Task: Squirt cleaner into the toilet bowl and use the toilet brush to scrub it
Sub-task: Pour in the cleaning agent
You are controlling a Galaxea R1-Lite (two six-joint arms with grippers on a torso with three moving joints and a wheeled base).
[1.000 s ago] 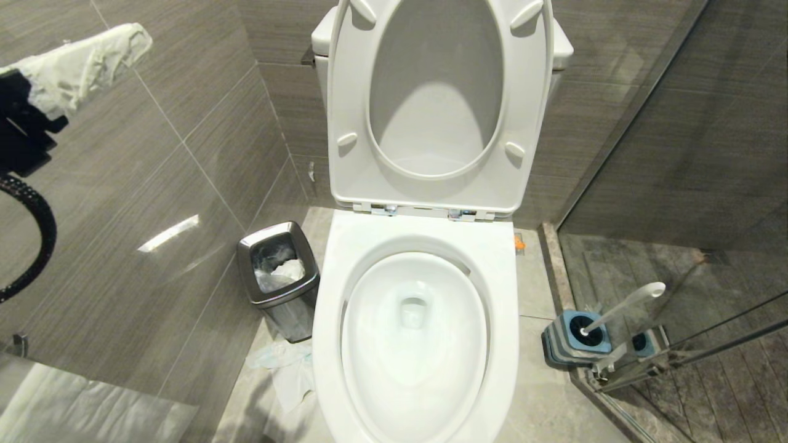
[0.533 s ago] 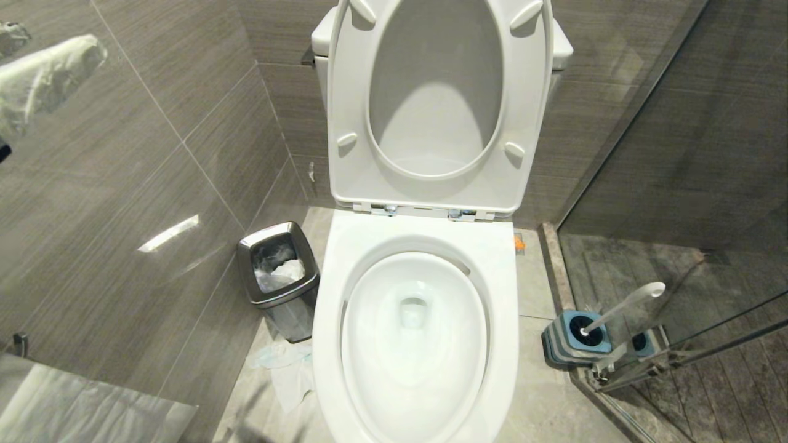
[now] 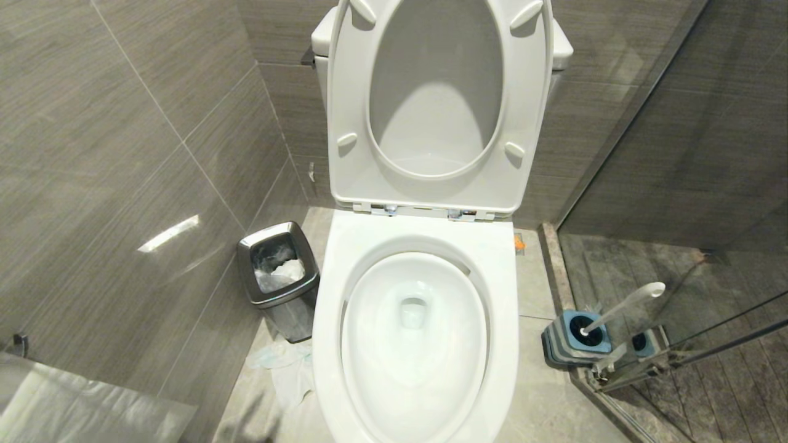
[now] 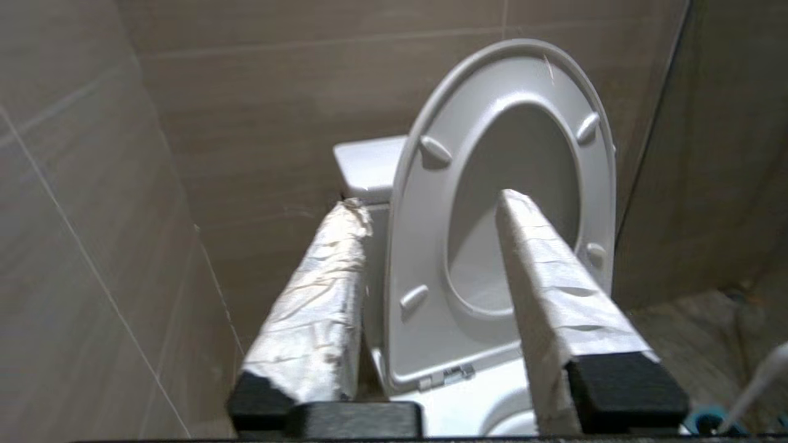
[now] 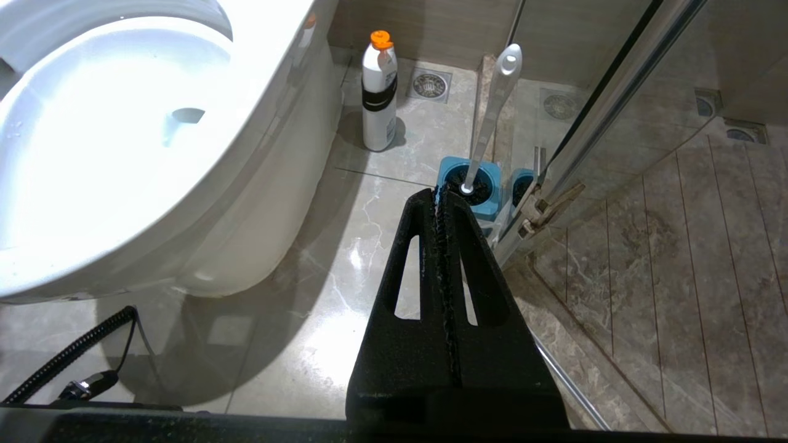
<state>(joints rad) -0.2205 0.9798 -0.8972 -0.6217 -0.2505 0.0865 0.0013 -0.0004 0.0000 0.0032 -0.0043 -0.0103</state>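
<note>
The cleaner (image 5: 378,92) is standing untouched on the floor beside the toilet bowl (image 3: 505,344), at about two o'clock from the basin. The left gripper (image 4: 431,246) — parted, grasping nothing — has left the head view since a second ago; the right gripper (image 5: 444,203) is hanging clenched.

No text can be read; the label on the cleaner (image 5: 378,92) is too small.

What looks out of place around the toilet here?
Crumpled tissue lies on the floor beside the steel bin, not inside it. The cleaner and toilet brush stand upright, nothing spilled.
</note>
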